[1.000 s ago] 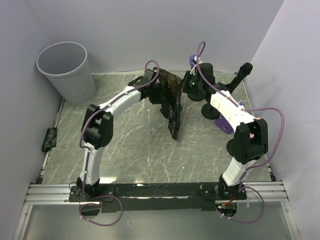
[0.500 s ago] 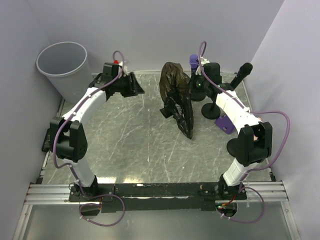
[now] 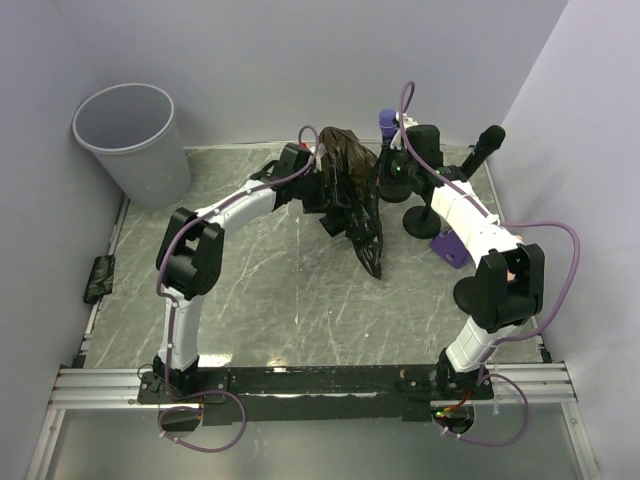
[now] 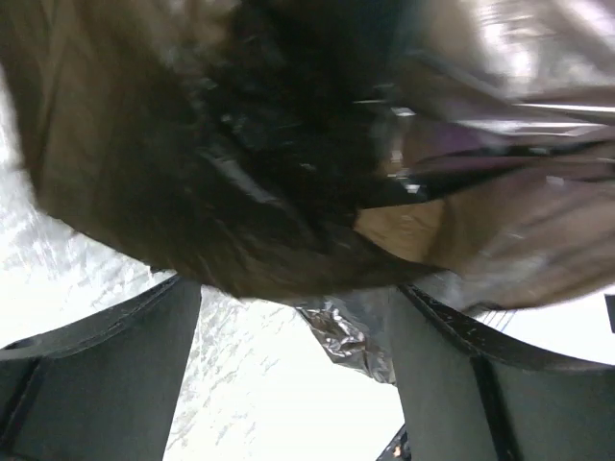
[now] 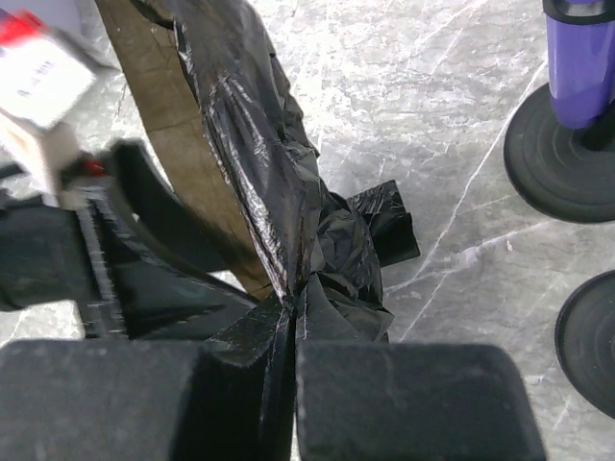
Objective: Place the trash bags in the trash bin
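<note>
A crumpled black and brown trash bag [image 3: 352, 190] hangs above the back middle of the table, its tail reaching down to the marble top. My right gripper [image 5: 293, 309] is shut on the bag's gathered top [image 5: 252, 173], seen from above at the right gripper [image 3: 385, 166]. My left gripper [image 3: 322, 186] stands right against the bag's left side. In the left wrist view the left gripper [image 4: 293, 296] is wide open, and the bag [image 4: 288, 163] fills the space just beyond its fingertips. The light grey trash bin [image 3: 132, 140] stands upright at the back left corner, apart from both arms.
Two black round bases [image 3: 418, 222] with a purple post [image 5: 581, 58] and a purple block [image 3: 447, 246] stand under the right arm. A small dark object [image 3: 97, 278] lies off the table's left edge. Walls close in the back and both sides.
The left arm swung out towards the bin, then came back to the bag, and its jaws opened wide. The right gripper has kept hold of the bag, which shifted slightly.
</note>
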Tool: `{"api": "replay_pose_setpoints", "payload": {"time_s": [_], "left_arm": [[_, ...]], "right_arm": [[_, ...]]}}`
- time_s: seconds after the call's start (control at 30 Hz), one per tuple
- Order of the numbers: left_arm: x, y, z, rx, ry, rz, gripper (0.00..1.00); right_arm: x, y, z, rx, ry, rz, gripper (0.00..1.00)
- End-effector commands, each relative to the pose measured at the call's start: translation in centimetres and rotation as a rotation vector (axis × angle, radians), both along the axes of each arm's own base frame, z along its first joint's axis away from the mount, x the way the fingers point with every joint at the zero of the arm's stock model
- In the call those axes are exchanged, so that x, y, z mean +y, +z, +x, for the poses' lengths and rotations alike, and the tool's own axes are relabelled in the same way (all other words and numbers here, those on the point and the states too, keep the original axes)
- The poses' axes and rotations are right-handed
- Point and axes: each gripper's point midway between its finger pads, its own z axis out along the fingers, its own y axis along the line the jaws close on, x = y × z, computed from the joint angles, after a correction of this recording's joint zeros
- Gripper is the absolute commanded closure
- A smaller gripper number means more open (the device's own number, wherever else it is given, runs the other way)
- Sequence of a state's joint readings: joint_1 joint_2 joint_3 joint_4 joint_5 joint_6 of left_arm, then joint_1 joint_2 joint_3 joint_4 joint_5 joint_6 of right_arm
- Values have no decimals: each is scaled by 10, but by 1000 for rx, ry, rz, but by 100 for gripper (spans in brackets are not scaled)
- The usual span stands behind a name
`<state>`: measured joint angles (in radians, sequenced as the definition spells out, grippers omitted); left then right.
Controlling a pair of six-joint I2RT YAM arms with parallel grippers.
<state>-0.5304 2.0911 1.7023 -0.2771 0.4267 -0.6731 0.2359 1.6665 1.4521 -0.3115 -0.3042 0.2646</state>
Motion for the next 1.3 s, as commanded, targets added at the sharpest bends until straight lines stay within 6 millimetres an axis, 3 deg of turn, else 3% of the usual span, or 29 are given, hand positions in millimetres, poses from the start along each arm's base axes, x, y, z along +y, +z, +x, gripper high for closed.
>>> {"api": "replay_pose_setpoints", "payload": {"time_s": [0.0, 0.13, 0.33, 0.43, 0.57, 0.87, 1.03, 1.2, 1.23, 1.27], "left_arm": [[-11, 21, 11, -8, 60, -43, 21], [-20, 37, 9, -37, 33, -64, 24], [-14, 42, 10, -33, 55, -56, 15], [-11, 28, 14, -5, 100, -19, 13], [-10, 5, 16, 41, 171, 62, 18], [-22, 2, 18, 49, 203, 58, 30], [-26, 0, 16, 51, 209, 69, 54], [-17, -7, 20, 65, 258, 98, 56], [-17, -7, 20, 62, 254, 96, 65], [-16, -5, 22, 52, 251, 98, 81]], "right_arm": [[5, 21, -2, -57, 1, 39, 100], [6, 15, -5, -52, -3, 27, 100], [6, 13, -2, -50, -14, 23, 100], [9, 16, -1, -48, -19, 37, 100], [15, 26, -3, -54, -21, 63, 100], [23, 28, -2, -78, -38, 31, 100], [25, 29, 1, -82, -57, 15, 100], [21, 31, 4, -93, -72, 1, 100], [21, 30, 3, -90, -71, 1, 100], [21, 29, 3, -87, -72, 2, 100]]}}
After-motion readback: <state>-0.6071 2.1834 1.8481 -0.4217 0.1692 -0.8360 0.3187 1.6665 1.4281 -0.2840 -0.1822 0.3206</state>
